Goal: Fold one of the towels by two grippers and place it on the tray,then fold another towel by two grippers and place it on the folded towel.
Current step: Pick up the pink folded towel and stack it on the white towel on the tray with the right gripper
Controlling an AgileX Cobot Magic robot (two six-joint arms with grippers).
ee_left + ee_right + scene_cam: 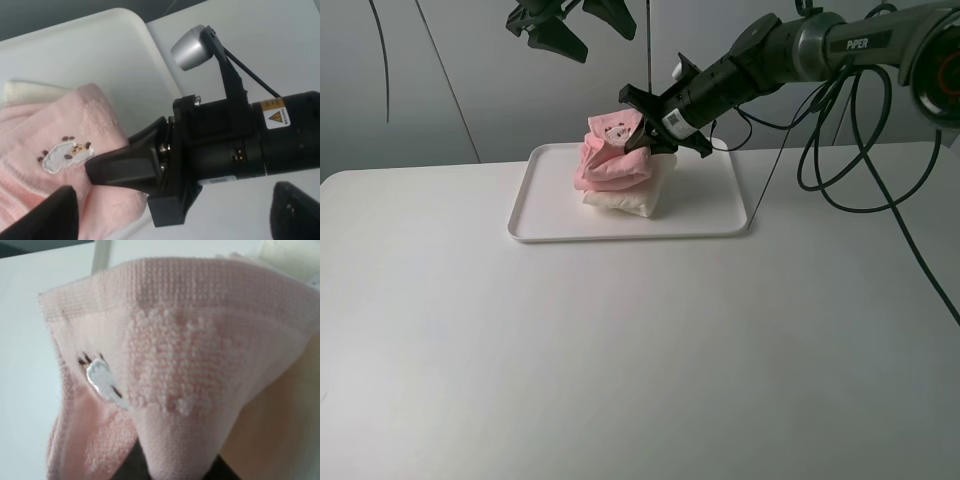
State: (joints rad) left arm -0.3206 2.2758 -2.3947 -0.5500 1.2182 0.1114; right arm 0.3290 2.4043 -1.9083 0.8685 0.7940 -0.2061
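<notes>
Wide white worktop (620,360), bare in front, carrying the tray (535,215) towards the back.

On the tray, near its middle: cream towel (625,203) as a thick folded bundle, flat on the tray floor. Stacked on it, the pink towel (610,165), bunched and humped rather than lying flat, one edge pulled up and towards the right gripper.

Reaching in from the right of the high view, right arm (790,50) angled down to the stack. Right gripper (645,130) at the pink towel's upper right edge, fingers nearly closed and pinching a fold of pink cloth; in the right wrist view, the fold (170,390) draped straight over the fingertips, hiding them. So: pink towel held, not yet released, its free bulk lying away from the fingers towards the left of the tray.

Left gripper (570,25) high above the tray's back edge, fingers spread wide, nothing in them, well clear of both towels. Left wrist view looking down on the right gripper and the pink towel's small sheep mark (62,155).

Judged from this: stack roughly centred over the cream bundle, long axis running across the tray; right arm clearly the nearer, the only one touching. Likely next need: letting go and lifting back towards the right, without dragging the pinched fold and tipping the pink towel off.
</notes>
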